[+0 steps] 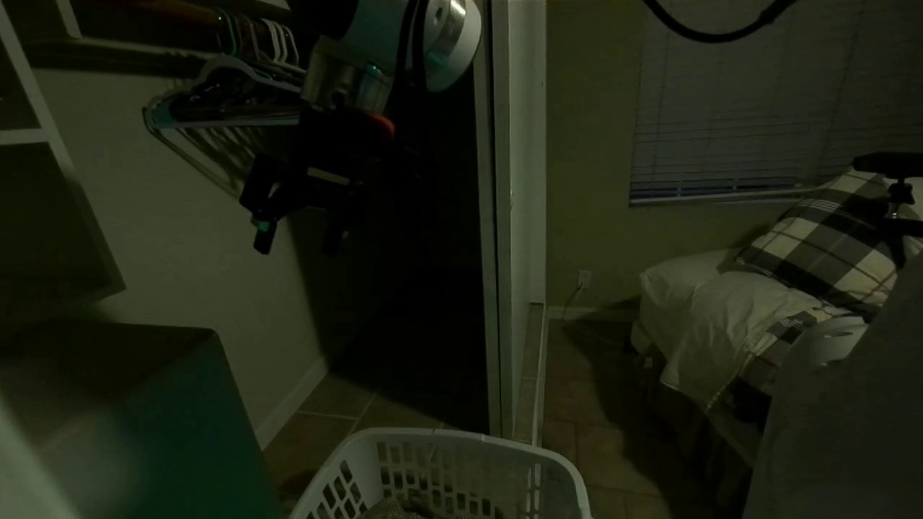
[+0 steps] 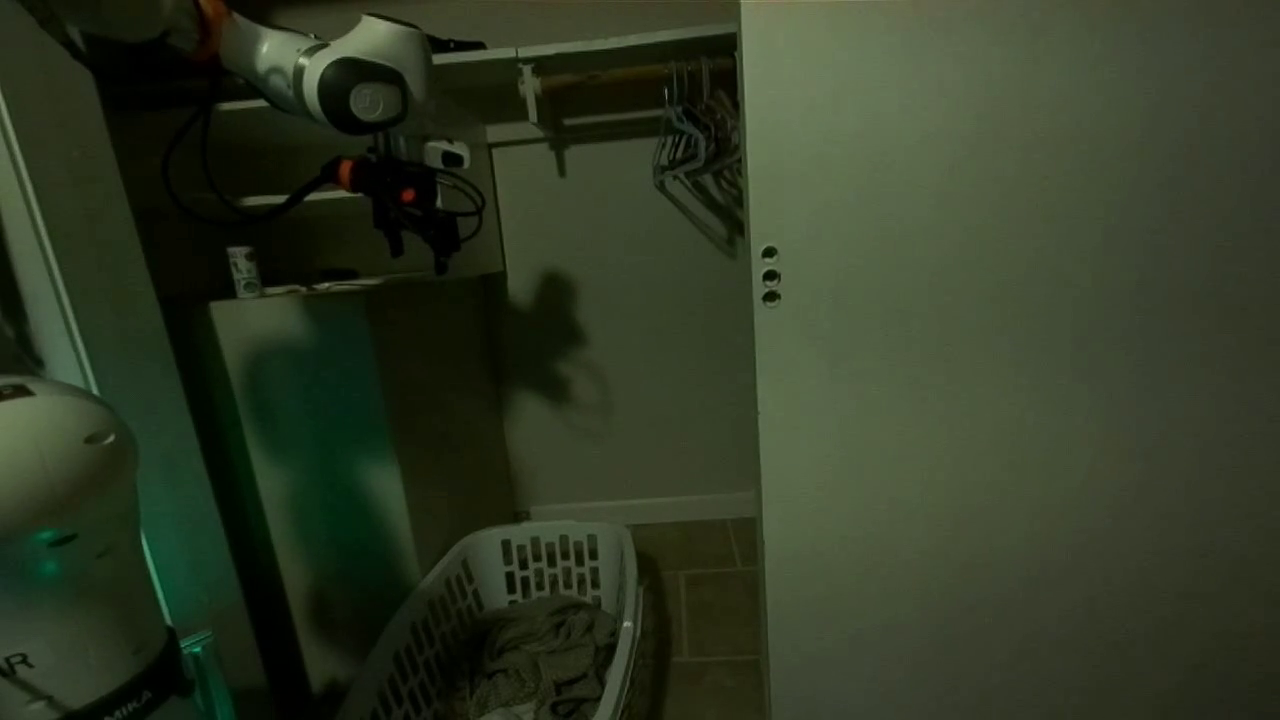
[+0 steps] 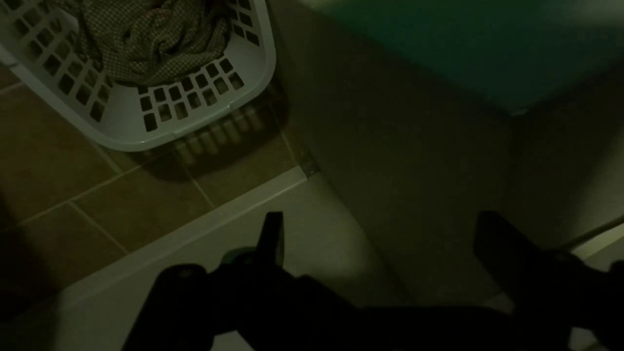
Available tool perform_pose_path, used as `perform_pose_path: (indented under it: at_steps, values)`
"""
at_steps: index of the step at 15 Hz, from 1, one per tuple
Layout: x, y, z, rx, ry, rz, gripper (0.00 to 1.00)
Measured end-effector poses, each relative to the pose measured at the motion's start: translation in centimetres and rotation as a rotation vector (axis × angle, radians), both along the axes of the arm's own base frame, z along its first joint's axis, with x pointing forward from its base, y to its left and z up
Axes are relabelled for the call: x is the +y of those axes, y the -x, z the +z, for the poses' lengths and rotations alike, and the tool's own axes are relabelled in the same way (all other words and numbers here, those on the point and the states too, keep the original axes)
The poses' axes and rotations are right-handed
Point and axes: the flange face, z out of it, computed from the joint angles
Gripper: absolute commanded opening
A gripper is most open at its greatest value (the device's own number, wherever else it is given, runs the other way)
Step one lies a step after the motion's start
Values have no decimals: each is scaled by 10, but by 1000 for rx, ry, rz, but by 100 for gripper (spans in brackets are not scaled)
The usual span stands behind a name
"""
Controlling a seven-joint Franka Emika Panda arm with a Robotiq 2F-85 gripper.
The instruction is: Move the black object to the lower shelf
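My gripper (image 1: 300, 240) hangs in the closet with its fingers apart and nothing between them. It also shows in an exterior view (image 2: 418, 258) and in the wrist view (image 3: 381, 214). A small flat dark object (image 2: 335, 273) lies on the ledge (image 2: 400, 281) on top of the cabinet, left of and below the gripper. Another black thing (image 2: 457, 45) shows at the top shelf (image 2: 600, 44), behind the arm. I cannot tell which one is the task's black object. Neither shows in the wrist view. A shelf edge (image 2: 300, 198) shows behind the arm's cable.
A patterned can (image 2: 243, 272) stands at the ledge's left end. A white laundry basket (image 2: 632, 600) with cloth stands on the floor, also in the wrist view (image 3: 122, 139). Hangers (image 2: 700, 150) hang from the rod. A sliding door (image 2: 1000, 350) covers the closet's right side.
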Motion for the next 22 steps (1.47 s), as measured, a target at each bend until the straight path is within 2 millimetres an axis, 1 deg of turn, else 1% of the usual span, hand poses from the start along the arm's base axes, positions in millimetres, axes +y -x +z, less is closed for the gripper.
perform_pose_path:
  at_steps: [1, 3, 8, 11, 13, 16, 19, 22]
  values:
    - [2, -1, 2, -10, -27, -12, 100]
    - [14, -4, 16, -61, -123, -45, 100]
    - [74, 3, 67, -174, -374, -103, 100]
    - [98, 2, 89, -254, -509, -166, 100]
    - [109, -3, 97, -314, -588, -220, 100]
    - [125, -12, 101, -373, -685, -269, 100]
    - [141, -21, 105, -376, -765, -265, 100]
    - [151, -31, 107, -373, -822, -253, 100]
